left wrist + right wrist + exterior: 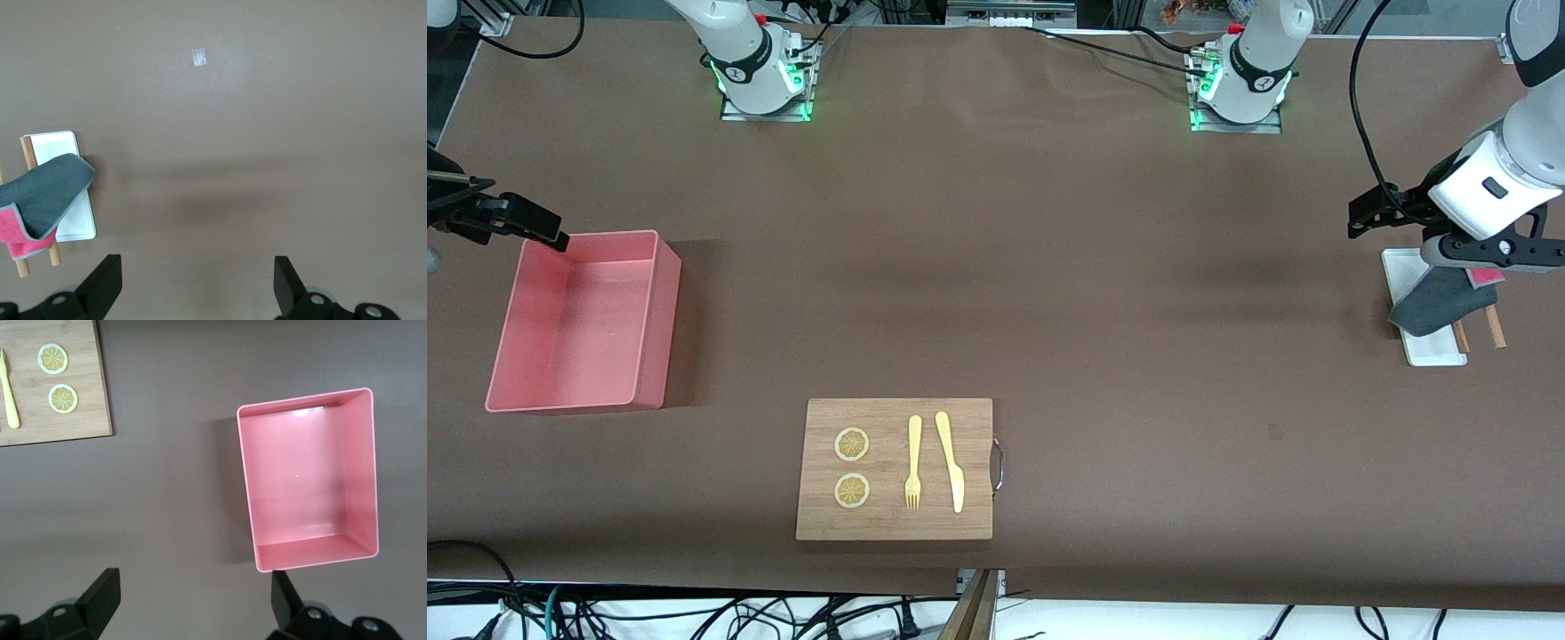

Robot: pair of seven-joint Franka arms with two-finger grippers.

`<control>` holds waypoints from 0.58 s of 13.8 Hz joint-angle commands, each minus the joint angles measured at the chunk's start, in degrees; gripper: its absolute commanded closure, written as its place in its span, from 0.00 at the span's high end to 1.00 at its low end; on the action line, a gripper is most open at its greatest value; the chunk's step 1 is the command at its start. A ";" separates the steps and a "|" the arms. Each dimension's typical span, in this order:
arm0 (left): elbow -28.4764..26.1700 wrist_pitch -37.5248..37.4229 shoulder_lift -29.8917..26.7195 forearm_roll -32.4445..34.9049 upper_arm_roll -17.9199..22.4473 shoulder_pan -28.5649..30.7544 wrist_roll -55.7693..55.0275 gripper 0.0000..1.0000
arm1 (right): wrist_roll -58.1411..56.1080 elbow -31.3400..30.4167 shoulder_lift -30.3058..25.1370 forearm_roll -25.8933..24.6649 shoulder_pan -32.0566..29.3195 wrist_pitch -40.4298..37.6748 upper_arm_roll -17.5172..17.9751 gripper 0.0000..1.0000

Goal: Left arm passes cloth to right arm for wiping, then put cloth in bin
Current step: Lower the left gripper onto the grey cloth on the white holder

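**Start state: cloth on tray at the left arm's end, both grippers empty**

Front view. The cloth lies draped over a flat white tray at the left arm's end of the bench, grey face up with a pink corner showing, resting also on 2 wooden sticks beside the tray. The left gripper hangs above the bench just beside the tray, on the side away from the camera; the wrist housing covers part of the cloth, and its fingers are hard to make out here. The right gripper sits over the rim of the bin at the right arm's end, partly cut off by the frame edge. A cutting board with 2 lemon slices, a fork and a knife lies nearer the camera, between the 2 ends.

Left wrist view. The left gripper's fingers stand wide apart, holding nothing. The cloth's long axis runs diagonally across the tray. It lies off to one side of the gripper, not between the fingers. Judgement: the left arm is far nearer and must shift sideways over the cloth before descending.

Right wrist view. The right gripper's fingers are spread and empty; the bin is empty. This arm waits.
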 commanded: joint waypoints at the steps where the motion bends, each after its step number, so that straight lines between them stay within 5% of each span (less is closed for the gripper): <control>1: -1.61 1.00 -1.49 -1.21 0.89 0.26 0.23 1.00 | -0.90 -0.32 -0.31 -0.25 -0.16 0.41 0.02 1.00; 8: -1.00 0.83 -1.14 -0.69 0.80 0.27 -0.38 1.00 | -0.90 -0.32 -0.31 -0.25 -0.16 0.41 0.02 1.00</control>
